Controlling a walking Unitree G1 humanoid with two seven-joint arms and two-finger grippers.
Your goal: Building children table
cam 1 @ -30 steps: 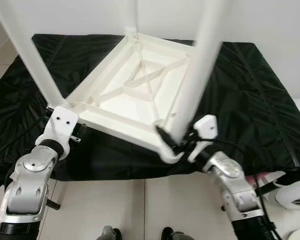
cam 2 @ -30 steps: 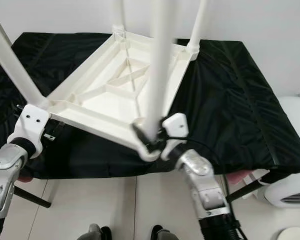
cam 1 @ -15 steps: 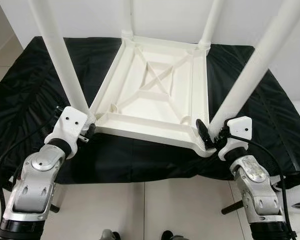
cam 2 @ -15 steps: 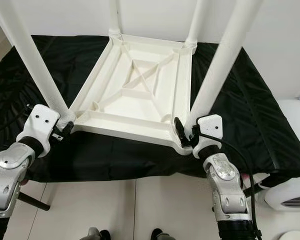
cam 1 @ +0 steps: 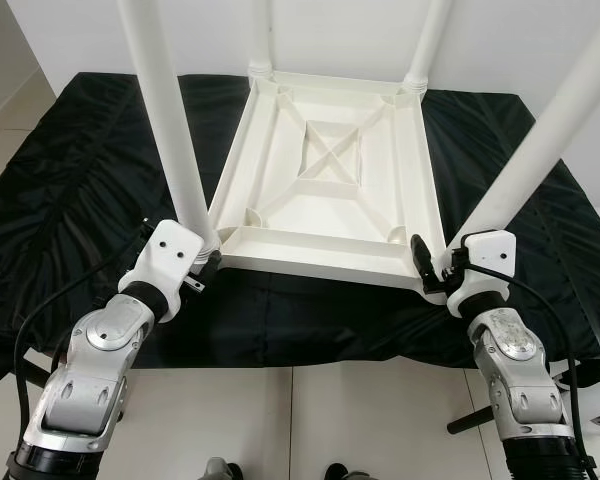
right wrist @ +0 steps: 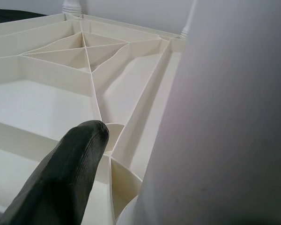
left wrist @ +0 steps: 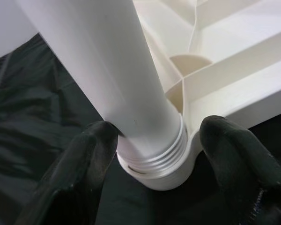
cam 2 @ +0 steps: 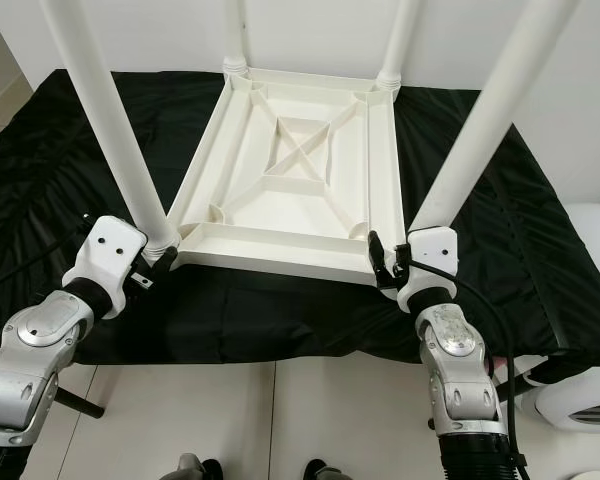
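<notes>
Child's table [cam 1: 332, 195] lies upside down at centre frame on a black cloth [cam 1: 70, 190] over the counter, ribbed underside up. All four legs are fitted and stand upward: two at the far corners, two at the near ones.

Left claw [left wrist: 154, 159] sits at lower left, at the near-left leg [cam 1: 170, 120]. Fingers apart, straddling the leg's threaded collar where it enters the corner socket; one pad seems to touch the leg, the other stands just off the corner.

Right claw [cam 1: 430, 268] sits at lower right, against the near-right corner beside the near-right leg [cam 1: 540, 150]. One finger [right wrist: 61, 183] reaches over the rim into the tray. Open or clamped: cannot tell.

Judged step: legs in, both arms positioned at the near corners. Assembly looks nearly complete. Next move likely calls for a firm grip at both corners, then lifting and flipping the table upright, keeping both sides level.
</notes>
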